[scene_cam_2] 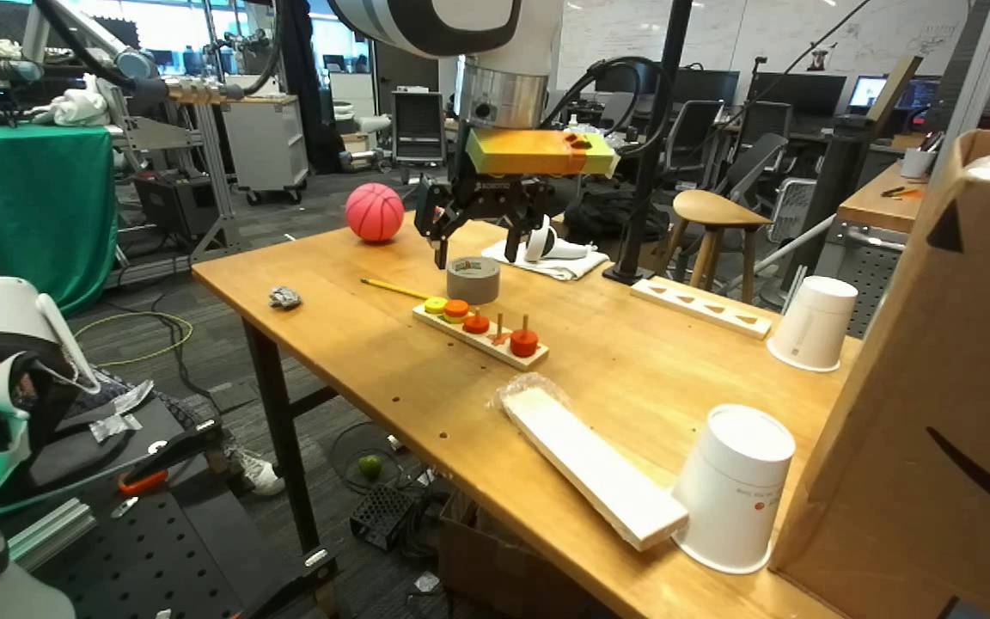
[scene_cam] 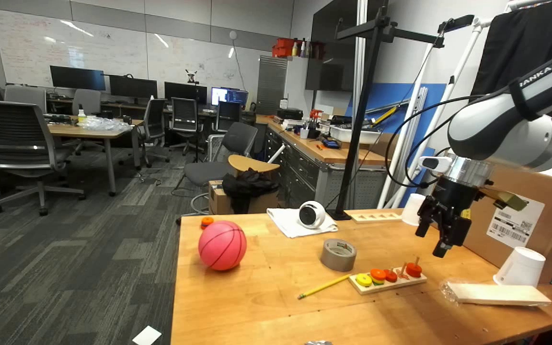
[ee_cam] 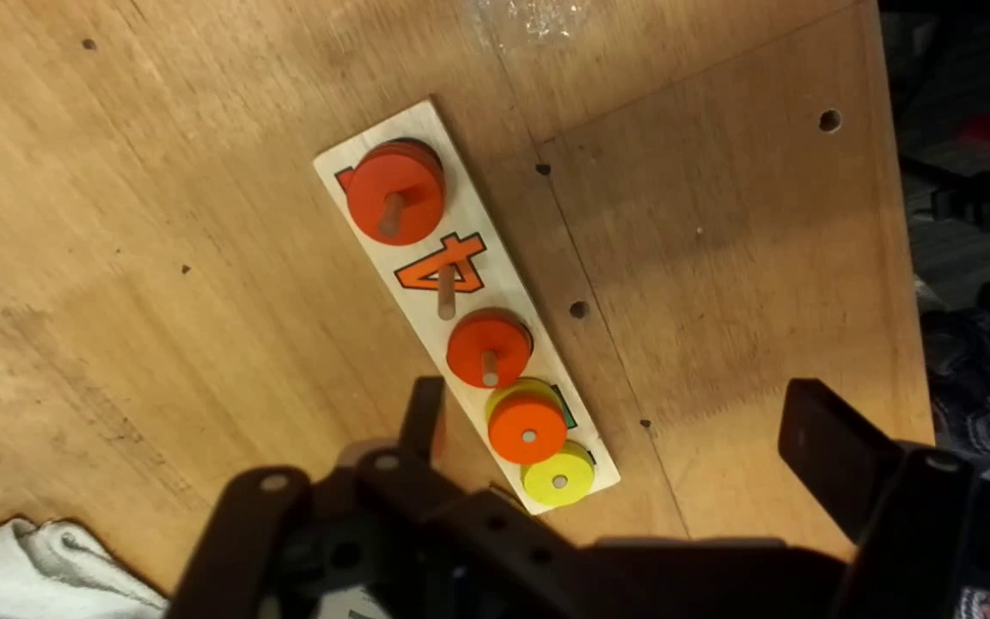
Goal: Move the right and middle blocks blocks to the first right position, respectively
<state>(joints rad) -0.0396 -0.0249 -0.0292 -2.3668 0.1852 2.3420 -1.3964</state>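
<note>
A wooden peg board [ee_cam: 508, 284] lies on the table and shows in both exterior views [scene_cam: 376, 287] [scene_cam_2: 495, 351]. Red blocks [ee_cam: 396, 191] are stacked on its end peg, also seen in an exterior view [scene_cam_2: 524, 342]. A bare peg [ee_cam: 447, 292] stands beside them at a printed orange numeral. A red block [ee_cam: 490, 348] sits on the middle peg. An orange block [ee_cam: 528, 428] lies over a yellow one [ee_cam: 499, 397], and a yellow block [ee_cam: 558, 475] is at the far end. My gripper [ee_cam: 615, 408] is open and empty, above the board, also in both exterior views [scene_cam: 431, 242] [scene_cam_2: 476, 255].
A tape roll [scene_cam: 339, 255] and pencil [scene_cam: 324, 286] lie near the board. A wrapped wooden slab [scene_cam_2: 594, 464], white cups [scene_cam_2: 736, 490] [scene_cam_2: 815, 322] and a cardboard box [scene_cam_2: 916, 413] stand on the robot's side. A pink-red ball [scene_cam: 222, 245] and a small orange block [scene_cam: 206, 222] are at the far end.
</note>
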